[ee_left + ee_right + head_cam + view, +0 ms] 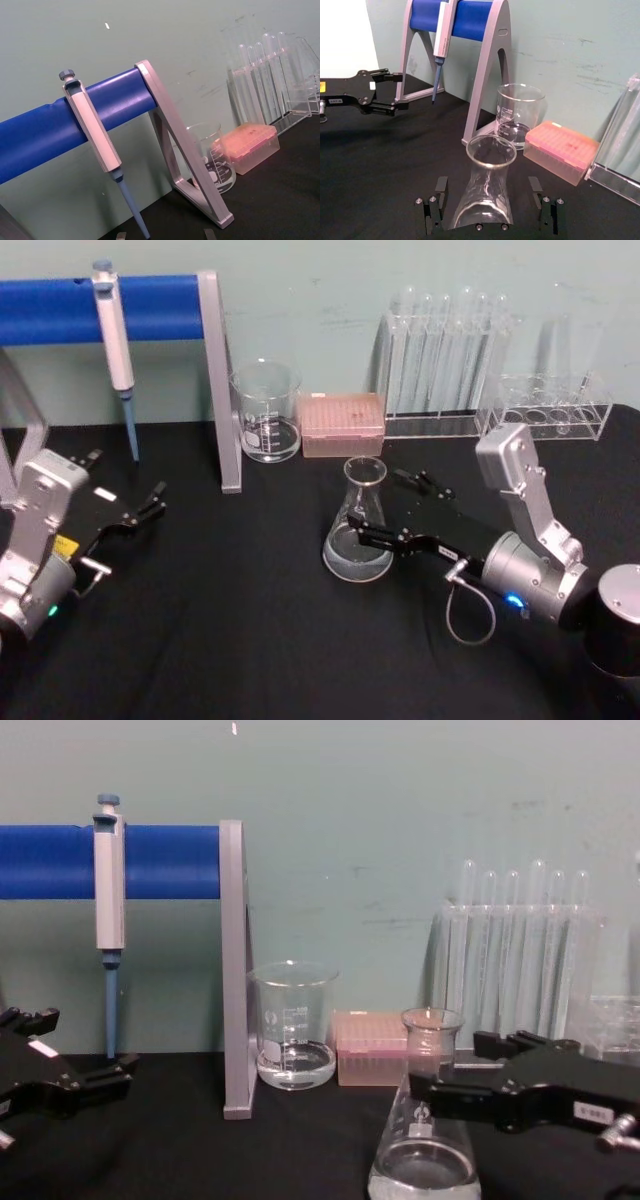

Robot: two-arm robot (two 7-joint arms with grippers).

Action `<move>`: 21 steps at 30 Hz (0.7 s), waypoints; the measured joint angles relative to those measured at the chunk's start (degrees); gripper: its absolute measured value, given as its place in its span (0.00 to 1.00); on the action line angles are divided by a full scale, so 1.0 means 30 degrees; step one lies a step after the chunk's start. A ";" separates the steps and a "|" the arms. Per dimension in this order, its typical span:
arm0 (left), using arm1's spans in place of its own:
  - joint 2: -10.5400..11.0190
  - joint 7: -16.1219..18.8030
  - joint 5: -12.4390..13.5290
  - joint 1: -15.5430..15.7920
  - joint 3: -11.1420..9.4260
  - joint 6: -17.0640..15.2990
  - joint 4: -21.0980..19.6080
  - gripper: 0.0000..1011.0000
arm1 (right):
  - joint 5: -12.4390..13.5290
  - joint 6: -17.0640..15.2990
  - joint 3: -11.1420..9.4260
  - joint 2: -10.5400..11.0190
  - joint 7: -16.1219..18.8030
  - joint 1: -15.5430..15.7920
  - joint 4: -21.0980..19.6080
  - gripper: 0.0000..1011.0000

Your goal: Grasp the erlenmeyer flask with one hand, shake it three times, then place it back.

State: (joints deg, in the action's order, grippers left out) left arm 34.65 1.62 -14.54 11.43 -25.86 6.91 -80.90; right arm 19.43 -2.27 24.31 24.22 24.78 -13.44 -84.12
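Straddling the flask [357,525], the right gripper [375,502] is held wide open, one finger on each side of the glass body. A gap is seen on both sides in the right wrist view, and nothing is gripped. The flask is stood upright on the black table [250,620], a little right of the middle, with a little clear liquid in its base.

The task is judged to be at its start. The approach is made, but the grasp is not yet closed. The lift, the three shakes and the setting down are all left to do.

The left gripper [145,508] is parked at the left of the table, open and empty, well apart from the flask.

Behind the flask, a beaker [268,425] and a pink tip box [343,425] are set near the wall, with racked tubes [445,355] to their right. A pipette [115,335] is hung on a blue stand [50,310] at the left.

Nothing is placed between the fingers and the flask. The tip box and beaker are judged the nearest things to be kept clear of during shaking.
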 joint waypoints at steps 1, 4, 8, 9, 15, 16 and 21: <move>0.0000 -0.0001 -0.0001 -0.0001 0.0000 0.0000 0.0000 0.99 | -0.0082 0.0000 0.0040 -0.0145 0.0013 -0.0147 0.0172 0.99; 0.0000 -0.0001 -0.0001 -0.0002 0.0000 0.0000 -0.0001 0.99 | -0.0190 0.0006 0.0103 -0.0321 0.0054 -0.0351 0.0422 0.99; -0.0001 -0.0001 -0.0001 -0.0001 -0.0001 0.0000 0.0000 0.99 | -0.0342 0.0025 0.0208 -0.0640 0.0142 -0.0710 0.0847 0.99; 0.0000 -0.0001 -0.0001 -0.0001 0.0000 0.0000 -0.0001 0.99 | -0.0389 0.0036 0.0243 -0.0757 0.0182 -0.0849 0.1020 0.99; 0.0000 -0.0001 -0.0001 -0.0001 -0.0001 0.0000 -0.0001 0.99 | -0.0521 0.0062 0.0352 -0.1168 0.0305 -0.1349 0.1652 0.99; -0.0001 -0.0001 -0.0001 -0.0001 -0.0001 0.0000 0.0001 0.99 | -0.0540 0.0065 0.0372 -0.1219 0.0324 -0.1410 0.1732 0.99; 0.0000 0.0000 -0.0001 -0.0001 -0.0001 0.0000 -0.0001 0.99 | -0.0644 0.0107 0.0456 -0.1473 0.0408 -0.1723 0.2142 0.99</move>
State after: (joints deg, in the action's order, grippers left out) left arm 34.65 1.62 -14.55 11.43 -25.86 6.91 -80.90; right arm 17.50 -1.95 25.68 19.80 26.01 -18.61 -77.69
